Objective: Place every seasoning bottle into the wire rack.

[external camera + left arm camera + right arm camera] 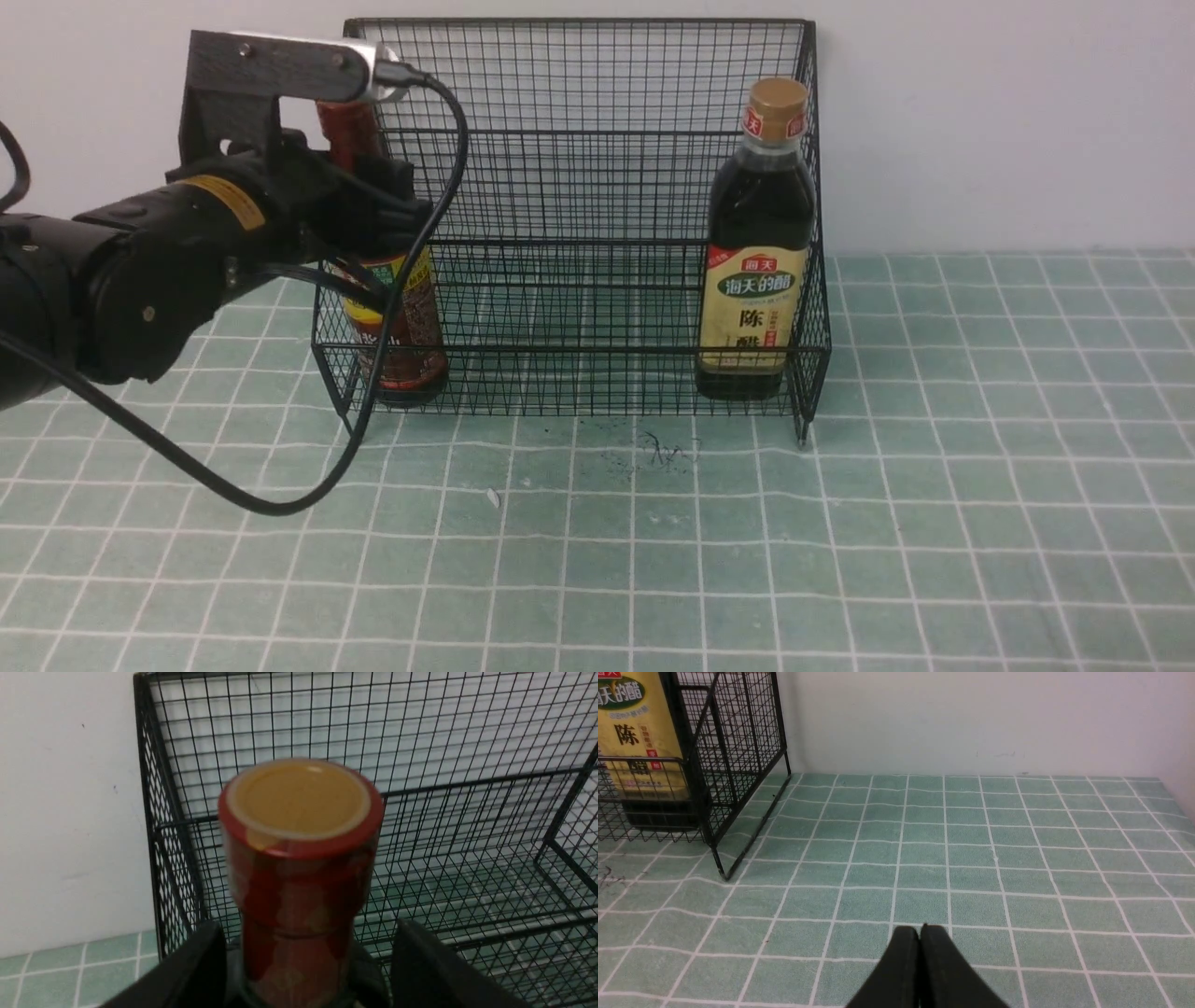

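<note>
- Front view: the left gripper (pixel 378 219) reaches into the left end of the wire rack (pixel 579 187) at the neck of the slim bottle (pixel 397 322). The bottle's base sits on the rack's lowest shelf behind the front rail, so the arm seems to be setting it down there. Whether the fingers press the glass cannot be told from here, since the arm hides them.
- Front view: the gold-capped bottle (pixel 758 243) stands upright at the rack's right end, against the side mesh. It looks already placed, well apart from the slim one. It holds dark liquid and has a beige label with a red band near the top.
- Front view: the table (pixel 840 523) wears a green tiled cloth. The right arm does not show here.
- Left wrist view: two black fingers (pixel 196 970) stand on either side of the slim bottle's neck with gaps visible, so the gripper reads as parted, not clamped. The red-brown cap (pixel 299 807) has a tan top and sits just inside the rack's left corner.
- Right wrist view: the right gripper (pixel 920 938) is closed on nothing, its fingers pressed together above the table, parked clear of the rack. The gold-capped bottle's label shows through the mesh.
</note>
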Controlling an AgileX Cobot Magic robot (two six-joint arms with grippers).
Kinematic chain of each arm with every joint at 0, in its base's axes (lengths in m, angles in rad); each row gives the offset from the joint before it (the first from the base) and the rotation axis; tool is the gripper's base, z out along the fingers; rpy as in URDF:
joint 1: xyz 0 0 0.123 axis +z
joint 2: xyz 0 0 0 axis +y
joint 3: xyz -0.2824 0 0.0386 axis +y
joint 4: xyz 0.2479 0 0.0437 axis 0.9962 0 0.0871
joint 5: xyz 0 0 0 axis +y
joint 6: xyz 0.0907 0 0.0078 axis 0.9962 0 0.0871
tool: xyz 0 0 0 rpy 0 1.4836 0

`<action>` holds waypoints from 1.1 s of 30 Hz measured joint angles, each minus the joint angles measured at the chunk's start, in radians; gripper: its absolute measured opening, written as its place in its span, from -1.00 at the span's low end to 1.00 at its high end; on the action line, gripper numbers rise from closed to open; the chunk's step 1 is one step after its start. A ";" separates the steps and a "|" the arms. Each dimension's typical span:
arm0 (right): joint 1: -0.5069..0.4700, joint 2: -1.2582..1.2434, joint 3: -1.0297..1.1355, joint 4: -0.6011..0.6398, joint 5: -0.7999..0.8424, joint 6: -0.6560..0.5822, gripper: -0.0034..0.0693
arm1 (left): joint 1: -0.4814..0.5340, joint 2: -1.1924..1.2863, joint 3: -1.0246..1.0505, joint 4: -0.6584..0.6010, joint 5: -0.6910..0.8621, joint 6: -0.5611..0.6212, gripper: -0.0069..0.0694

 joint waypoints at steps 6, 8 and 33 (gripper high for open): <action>0.000 0.000 0.000 0.000 0.000 0.000 -0.95 | 0.000 -0.099 0.000 -0.004 0.063 0.005 0.38; 0.000 0.000 0.000 0.000 0.000 0.000 -0.95 | 0.000 -0.139 0.000 -0.004 0.105 0.006 0.34; 0.000 0.000 0.000 0.000 0.000 0.000 -0.95 | 0.000 -0.972 0.041 -0.210 0.781 0.007 -0.83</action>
